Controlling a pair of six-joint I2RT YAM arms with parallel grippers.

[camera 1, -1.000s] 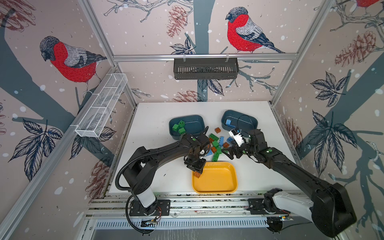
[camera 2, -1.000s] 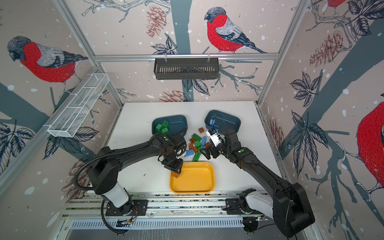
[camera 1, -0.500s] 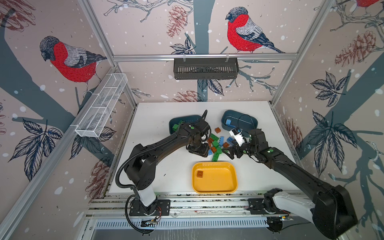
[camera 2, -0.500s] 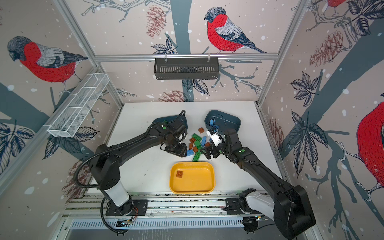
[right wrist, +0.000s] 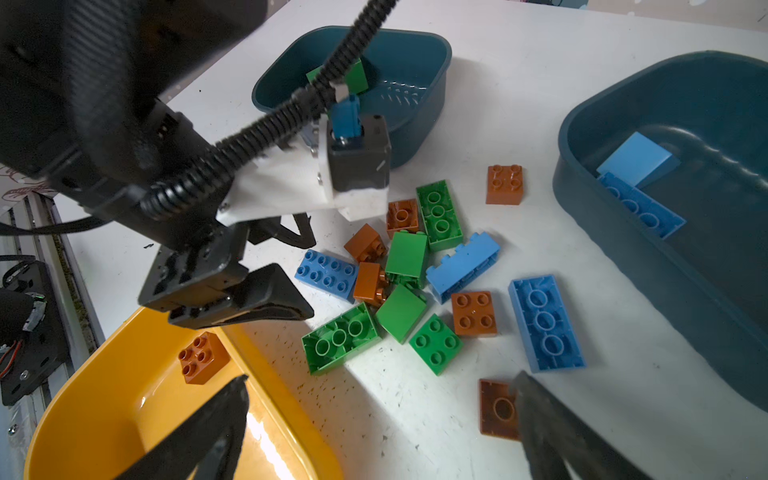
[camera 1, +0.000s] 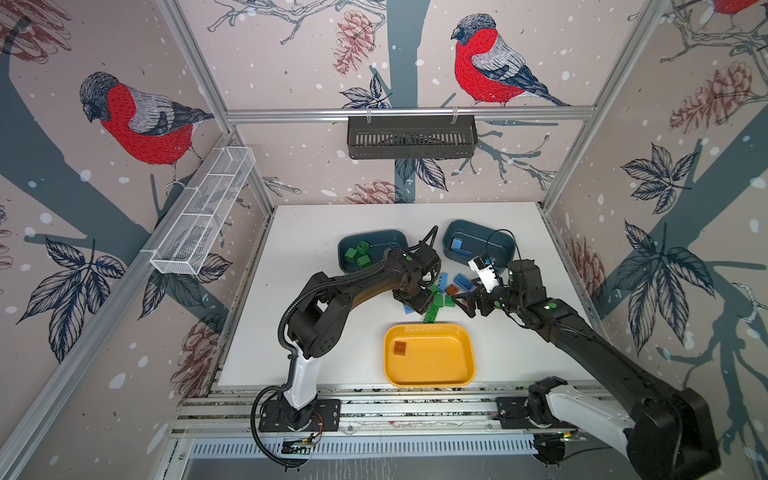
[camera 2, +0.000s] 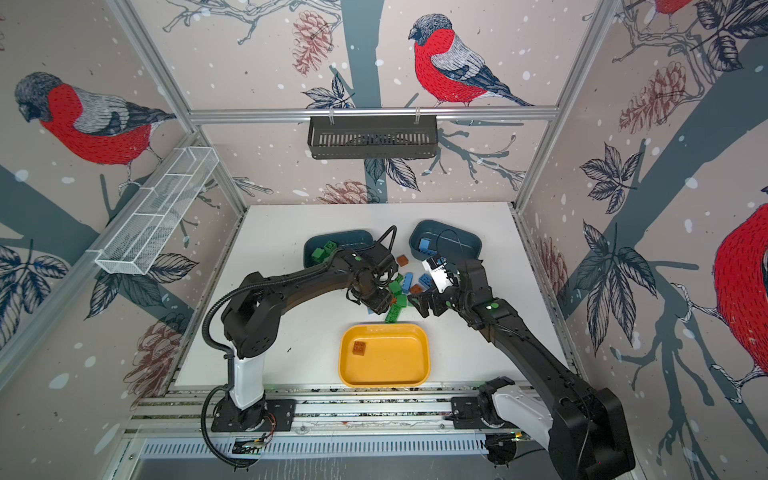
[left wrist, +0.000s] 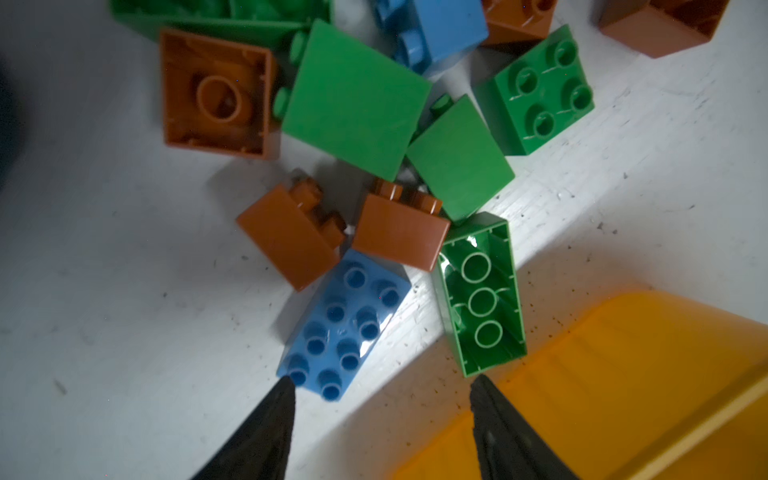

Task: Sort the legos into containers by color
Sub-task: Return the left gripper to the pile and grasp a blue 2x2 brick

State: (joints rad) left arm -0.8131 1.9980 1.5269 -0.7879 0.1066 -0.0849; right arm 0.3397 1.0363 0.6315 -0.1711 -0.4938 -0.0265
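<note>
- The left gripper (left wrist: 382, 384) hangs tip-down over the near edge of the pile of legos (right wrist: 407, 257). Its jaws are moderately apart with nothing between them.
- One of its fingertips is over the end of a light blue eight-stud brick (left wrist: 345, 328). The other is at the end of an upturned green oblong brick (left wrist: 478, 299).
- Just past those lie two small brown bricks (left wrist: 291, 237) on their sides, both touching the blue one, with more green bricks beyond.
- The right gripper (right wrist: 382, 376) is spread wide and holds nothing. It hangs well up at the right side of the pile, and one finger partly covers an upturned brown square brick (right wrist: 496, 409).
- The loose pile mixes green, light blue and brown and lies on the white worktop (camera 1: 311, 270) between the three containers.
- The yellow tray (camera 1: 449, 374) sits nearest the arm bases, just beside the green oblong brick. A single brown brick (camera 1: 400, 348) rests studs-up inside it, near its left end.
- The left teal tub (camera 1: 386, 243) holds three green bricks (camera 1: 358, 255), and the left arm crosses its near corner.
- The right teal tub (camera 1: 478, 237) holds two light blue bricks (right wrist: 640, 212).
- A lone brown brick (camera 2: 402, 261) sits studs-up between the two tubs, a little apart from the pile.
</note>
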